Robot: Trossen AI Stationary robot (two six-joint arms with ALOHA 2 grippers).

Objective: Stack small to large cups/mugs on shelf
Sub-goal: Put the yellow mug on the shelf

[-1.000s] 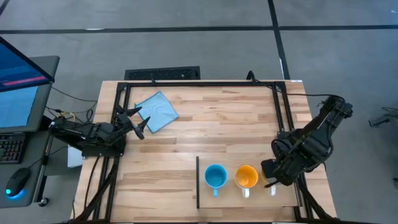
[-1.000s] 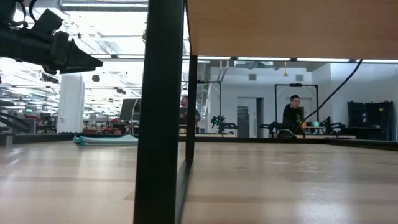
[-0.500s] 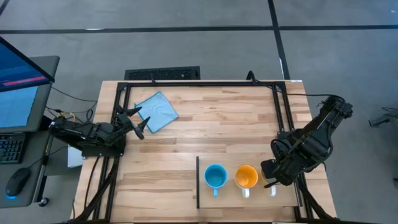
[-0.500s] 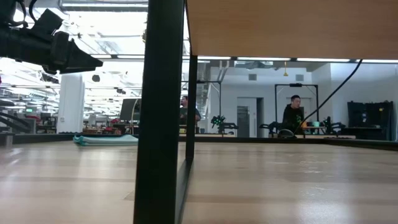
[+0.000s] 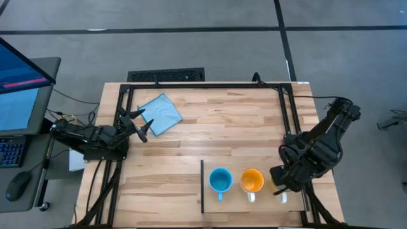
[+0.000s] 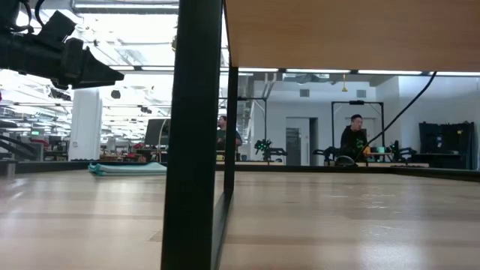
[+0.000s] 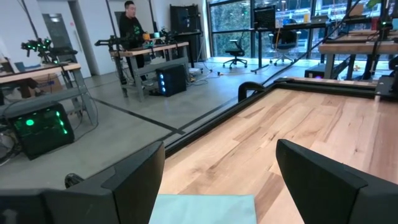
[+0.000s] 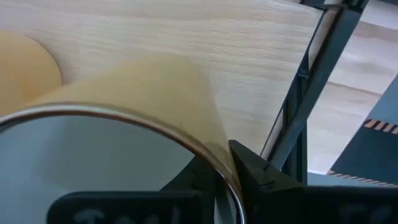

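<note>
Right gripper (image 5: 280, 186) fingers (image 8: 264, 180) pinched the white mug (image 8: 118, 155) rim, at the shelf's (image 5: 210, 207) right end, beside the orange mug (image 5: 252, 181) and blue mug (image 5: 220, 180). Left gripper (image 5: 141, 122) fingers (image 7: 134, 177) spread, empty, at the table's left edge over a blue cloth (image 5: 159, 113).

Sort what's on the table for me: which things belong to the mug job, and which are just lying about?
Job: blue mug, orange mug, white mug held at its rim by the right gripper, the shelf.
Lying about: blue cloth by the idle left gripper.
</note>
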